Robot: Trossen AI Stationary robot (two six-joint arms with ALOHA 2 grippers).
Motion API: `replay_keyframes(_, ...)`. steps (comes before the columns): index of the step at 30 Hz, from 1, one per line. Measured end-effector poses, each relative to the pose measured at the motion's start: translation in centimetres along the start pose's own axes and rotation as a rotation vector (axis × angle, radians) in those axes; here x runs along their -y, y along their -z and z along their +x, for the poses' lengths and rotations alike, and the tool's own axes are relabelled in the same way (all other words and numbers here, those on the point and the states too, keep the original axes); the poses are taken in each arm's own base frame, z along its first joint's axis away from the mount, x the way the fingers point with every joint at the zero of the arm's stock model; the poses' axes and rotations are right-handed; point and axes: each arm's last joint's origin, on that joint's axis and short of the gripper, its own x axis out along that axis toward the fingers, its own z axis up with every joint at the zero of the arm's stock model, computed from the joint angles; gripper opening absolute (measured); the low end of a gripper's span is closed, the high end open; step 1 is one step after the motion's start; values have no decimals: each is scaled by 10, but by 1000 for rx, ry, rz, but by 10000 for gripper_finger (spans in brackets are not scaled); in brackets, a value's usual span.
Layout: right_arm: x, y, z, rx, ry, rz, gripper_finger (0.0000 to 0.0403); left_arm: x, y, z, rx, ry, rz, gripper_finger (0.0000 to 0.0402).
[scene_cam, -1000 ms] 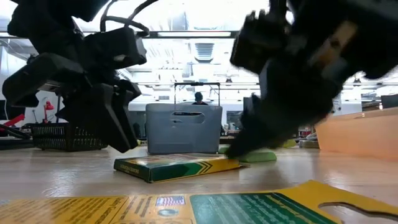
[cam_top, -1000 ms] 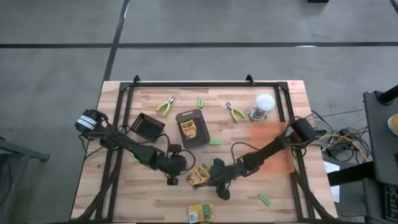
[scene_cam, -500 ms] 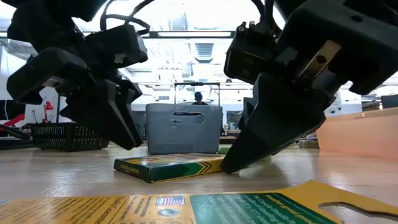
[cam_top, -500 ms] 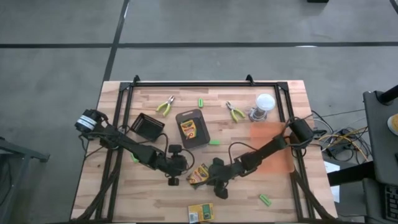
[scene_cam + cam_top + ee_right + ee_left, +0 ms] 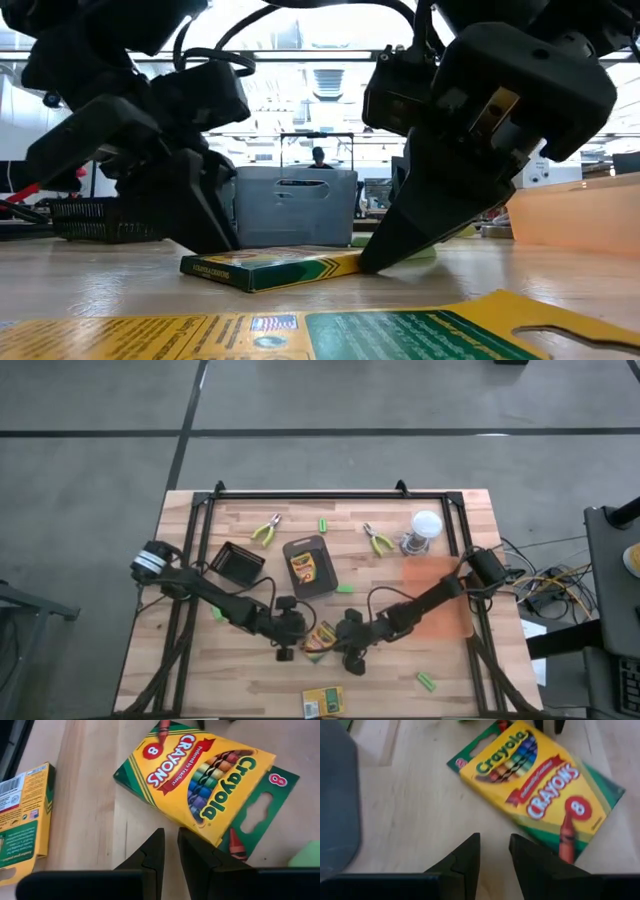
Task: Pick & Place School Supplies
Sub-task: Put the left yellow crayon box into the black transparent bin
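Yellow crayon box (image 5: 320, 639) lies between both arms' jaws.

The crayon box (image 5: 320, 639) lies flat on the table (image 5: 450, 670), hemmed in by the left gripper (image 5: 287, 637) on one side and the right gripper (image 5: 342, 643) on the other, so neither side is open. Bare wood lies toward the front edge until a second crayon box (image 5: 322, 702). Behind, the dark grey tray (image 5: 309, 566) blocks the way.

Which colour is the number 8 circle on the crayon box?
Red, on the crayon box; left wrist view shows it best.
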Motion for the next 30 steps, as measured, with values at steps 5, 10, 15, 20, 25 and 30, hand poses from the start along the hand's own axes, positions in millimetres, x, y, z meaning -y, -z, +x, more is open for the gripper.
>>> replay_keyframes(5,4,-2,0,8,21,-5,57,3,-5,-1,3,33,-54,117)
replay_keyframes(10,10,-5,1,11,33,-15,56,8,-10,-2,-15,123,-65,117)
replay_keyframes(15,17,-9,2,19,50,-27,57,12,-13,-3,-43,207,-101,117)
replay_keyframes(20,21,-11,2,20,61,-19,57,14,-12,-3,-51,228,-107,117)
replay_keyframes(25,19,-11,-5,-19,69,-28,57,12,-11,-6,-80,214,-66,116)
replay_keyframes(30,10,-17,-18,16,76,-84,57,10,-9,-10,-108,187,-77,116)
